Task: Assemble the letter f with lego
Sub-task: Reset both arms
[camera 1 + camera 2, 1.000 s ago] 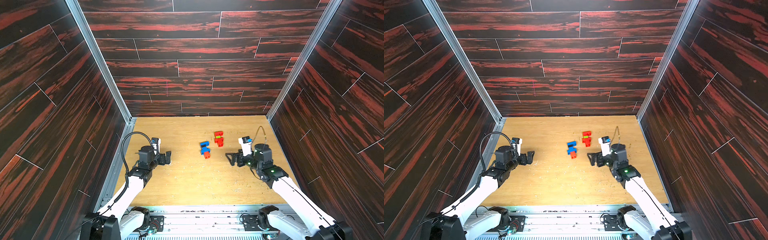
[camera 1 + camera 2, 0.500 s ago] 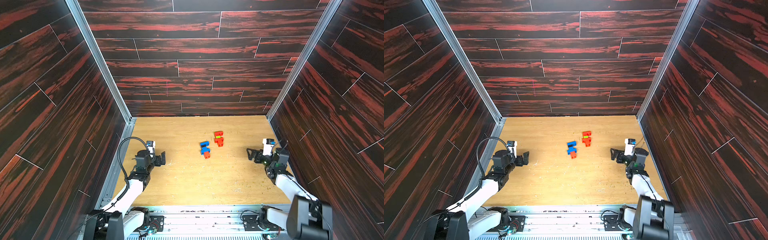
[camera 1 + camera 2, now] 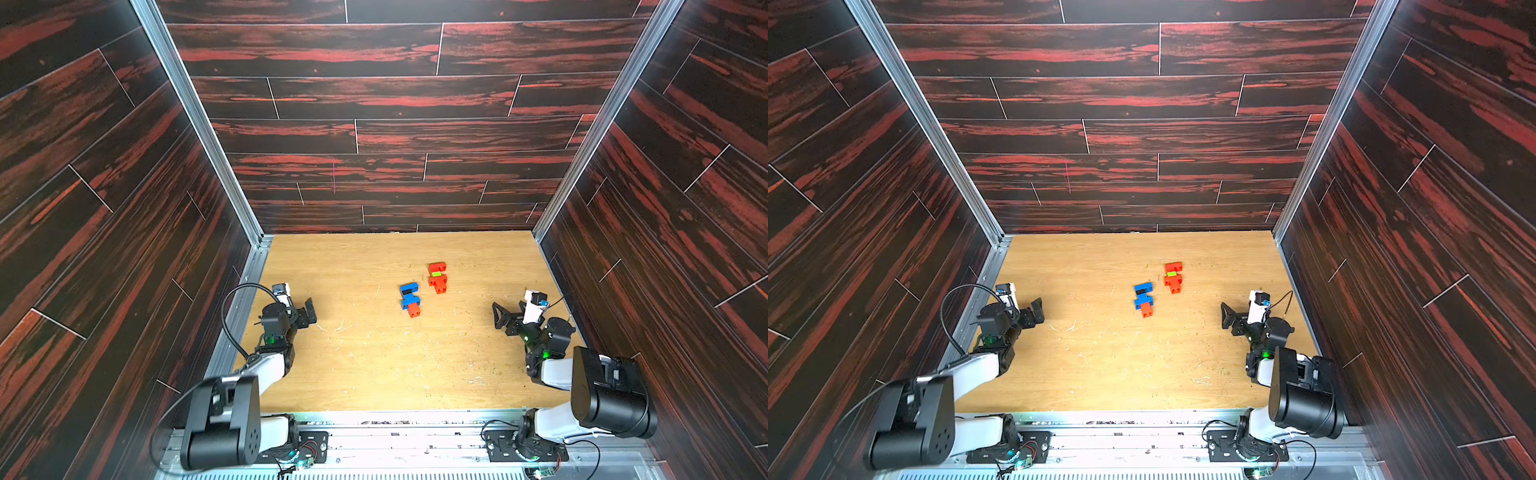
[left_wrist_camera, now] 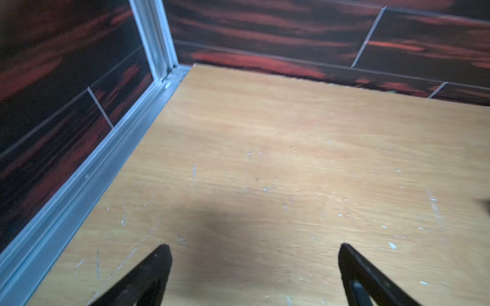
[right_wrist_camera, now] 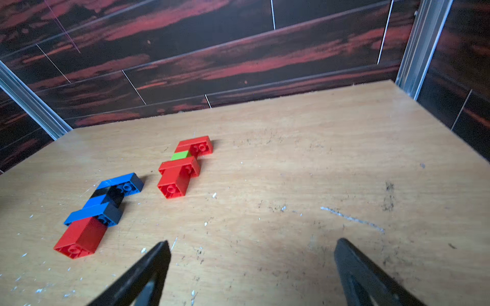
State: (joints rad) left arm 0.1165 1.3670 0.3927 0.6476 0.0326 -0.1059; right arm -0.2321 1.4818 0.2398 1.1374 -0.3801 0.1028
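Over the last second I have drawn both arms back from the middle of the table (image 3: pixel 374 365). A second ago the right gripper (image 3: pixel 500 318) hung just beside the lego (image 3: pixel 410 299). Now it sits near the right wall, well apart from the bricks. The left gripper (image 3: pixel 305 314) has also retreated toward the left wall, its arm folded close to its base.

The lego has not moved. It lies in two groups near the centre of the table, close together but not touching. The blue group (image 5: pixel 106 204) is three blue bricks and a black one, with a red brick at its near end. The red group (image 5: pixel 183 167) is red bricks with a lime green one between them. Each group lies on its side, a stem with short bars sticking out.

I judge that the pressing work is over for now. Each group already looks roughly like an f. Whether the two still need joining I cannot tell.

Both arms are low, elbows bent, wrists pointing toward the far wall. In the right wrist view the right gripper's fingers (image 5: pixel 153 265) are spread wide with nothing between them. In the left wrist view the left gripper (image 4: pixel 254 249) is also spread and empty, over bare wood.
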